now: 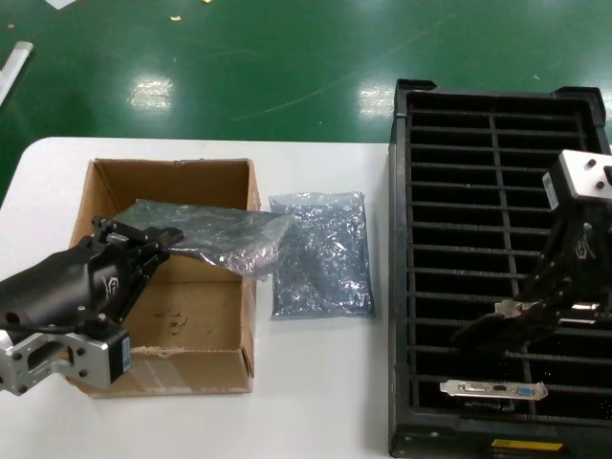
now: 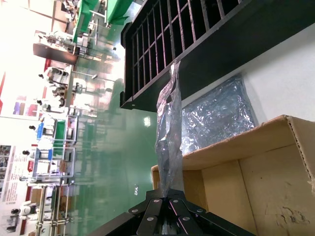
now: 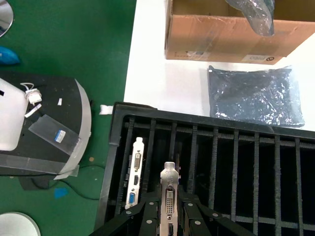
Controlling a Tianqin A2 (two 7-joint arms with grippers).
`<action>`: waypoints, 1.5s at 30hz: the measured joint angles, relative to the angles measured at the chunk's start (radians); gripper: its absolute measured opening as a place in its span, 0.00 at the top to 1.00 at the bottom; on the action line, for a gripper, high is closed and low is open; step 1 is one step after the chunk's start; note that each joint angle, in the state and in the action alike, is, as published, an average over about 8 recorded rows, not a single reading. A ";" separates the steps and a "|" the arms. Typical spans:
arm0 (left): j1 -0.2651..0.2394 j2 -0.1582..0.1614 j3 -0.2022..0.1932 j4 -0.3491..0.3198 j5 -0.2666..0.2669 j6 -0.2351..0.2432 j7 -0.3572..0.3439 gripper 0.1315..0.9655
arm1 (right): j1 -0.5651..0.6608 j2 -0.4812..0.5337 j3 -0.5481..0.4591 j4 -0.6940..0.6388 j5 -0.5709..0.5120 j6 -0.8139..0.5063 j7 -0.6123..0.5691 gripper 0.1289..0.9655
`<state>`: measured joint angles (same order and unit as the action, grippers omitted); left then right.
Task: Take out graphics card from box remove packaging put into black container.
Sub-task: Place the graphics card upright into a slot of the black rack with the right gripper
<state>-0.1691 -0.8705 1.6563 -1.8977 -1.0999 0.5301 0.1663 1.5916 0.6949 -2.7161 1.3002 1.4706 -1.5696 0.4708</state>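
Over the black slotted plastic crate (image 1: 497,277), our right gripper (image 3: 168,216) pinches the stiff, fragile dark graphics card (image 3: 169,196) by its silver bracket, while our left gripper (image 2: 165,209) pinches the limp, slippery grey-blue bag (image 1: 215,234).

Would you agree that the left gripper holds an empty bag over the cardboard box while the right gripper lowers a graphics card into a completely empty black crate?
Not quite: the black crate isn't empty. The right wrist view shows another card already slotted beside the graphics card in the right gripper. The rest holds.
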 joint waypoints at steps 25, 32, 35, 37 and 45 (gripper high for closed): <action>0.000 0.000 0.000 0.000 0.000 0.000 0.000 0.99 | 0.037 0.052 -0.035 0.129 0.066 0.000 0.012 0.93; 0.000 0.000 0.000 0.000 0.000 0.000 0.000 0.99 | 0.022 0.033 -0.037 0.108 0.056 0.000 0.006 0.93; 0.000 0.000 0.000 0.000 0.000 0.000 0.000 0.99 | 0.017 0.023 -0.037 0.095 0.053 0.000 0.002 0.93; 0.000 0.000 0.000 0.000 0.000 0.000 0.000 0.99 | 0.016 0.016 -0.037 0.086 0.051 0.000 0.000 0.93; 0.000 0.000 0.000 0.000 0.000 0.000 0.000 0.99 | 0.012 -0.009 -0.037 0.051 0.029 0.000 -0.015 0.93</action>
<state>-0.1691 -0.8705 1.6563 -1.8977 -1.0999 0.5301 0.1663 1.6038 0.6860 -2.7528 1.3514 1.4994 -1.5699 0.4561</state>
